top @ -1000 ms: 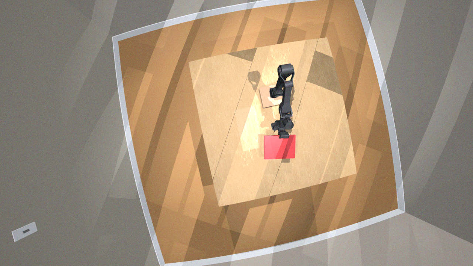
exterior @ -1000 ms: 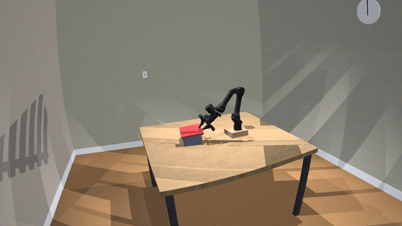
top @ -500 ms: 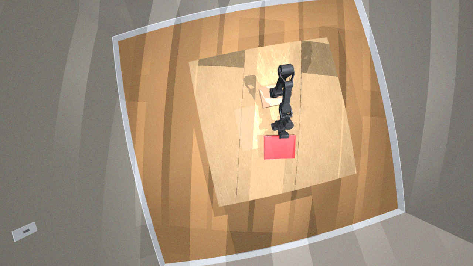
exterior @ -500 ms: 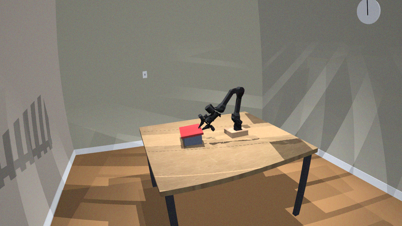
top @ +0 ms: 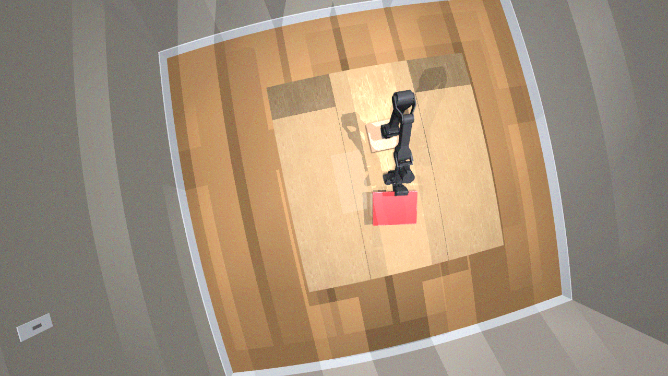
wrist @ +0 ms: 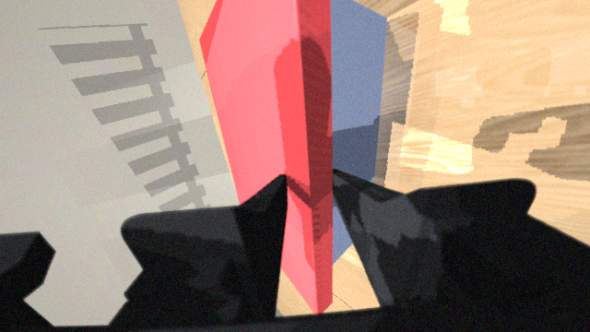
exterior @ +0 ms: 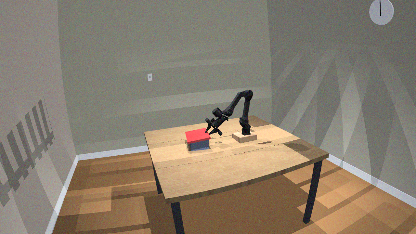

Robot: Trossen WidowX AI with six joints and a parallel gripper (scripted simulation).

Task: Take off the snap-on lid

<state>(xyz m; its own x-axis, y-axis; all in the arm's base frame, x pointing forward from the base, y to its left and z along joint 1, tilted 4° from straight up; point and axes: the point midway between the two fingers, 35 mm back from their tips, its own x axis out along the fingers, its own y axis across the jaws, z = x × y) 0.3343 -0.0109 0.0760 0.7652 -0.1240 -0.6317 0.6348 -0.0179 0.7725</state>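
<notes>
The red lid (top: 395,209) (exterior: 197,135) (wrist: 258,101), seated on the blue box (exterior: 199,144) (wrist: 357,74), is pinched at its twelve o'clock edge in the top view by part-open fingers (top: 401,191) (exterior: 207,133), presumably so that side can be unsnapped first.

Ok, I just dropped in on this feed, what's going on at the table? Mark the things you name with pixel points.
The black arm (top: 405,133) (exterior: 236,101) has its jaws closed on the near edge of a red lid (top: 395,209) (exterior: 197,135) (wrist: 258,106), one finger over the top and the other beneath the rim. The lid is on the blue storage box (exterior: 199,144) (wrist: 357,69), which stands on the wooden table (top: 467,187) (exterior: 232,165). The lid has yet to come off and be laid on the table; whether its snap has let go, I can't tell.
</notes>
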